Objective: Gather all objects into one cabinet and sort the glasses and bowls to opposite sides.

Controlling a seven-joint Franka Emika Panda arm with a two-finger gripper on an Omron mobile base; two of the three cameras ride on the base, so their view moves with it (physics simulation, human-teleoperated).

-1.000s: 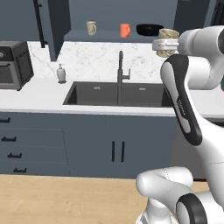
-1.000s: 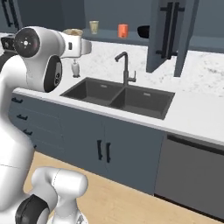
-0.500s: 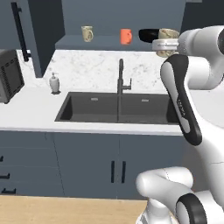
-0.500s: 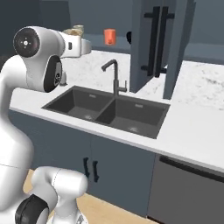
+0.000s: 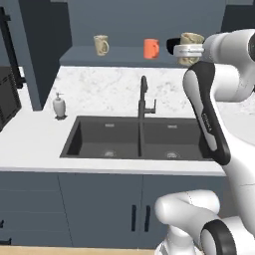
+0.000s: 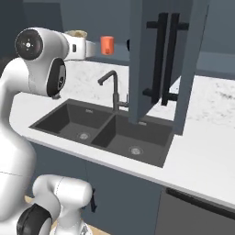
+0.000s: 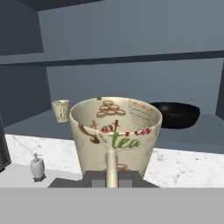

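My gripper (image 7: 111, 177) is shut on the handle of a beige patterned mug (image 7: 116, 131) printed with "tea", and holds it upright in front of the open cabinet shelf (image 7: 192, 131). The held mug (image 5: 191, 41) is level with that shelf, in front of its middle. On the shelf stand a second beige mug (image 5: 101, 45) at the left, an orange mug (image 5: 151, 48) in the middle and a black bowl (image 7: 175, 114) at the right. The held mug hides the orange mug in the hand view. The small beige mug (image 7: 61, 110) sits far left there.
A tall open cabinet door (image 6: 160, 59) with black bar handles hangs right of the shelf. Below are the marble counter (image 5: 40, 134), a double sink (image 5: 134, 142) with a black faucet (image 5: 143, 99), and a white soap dispenser (image 5: 60, 105).
The whole picture has shifted and grown as the base drove closer to the counter. The gripper has kept the beige mug at the same height.
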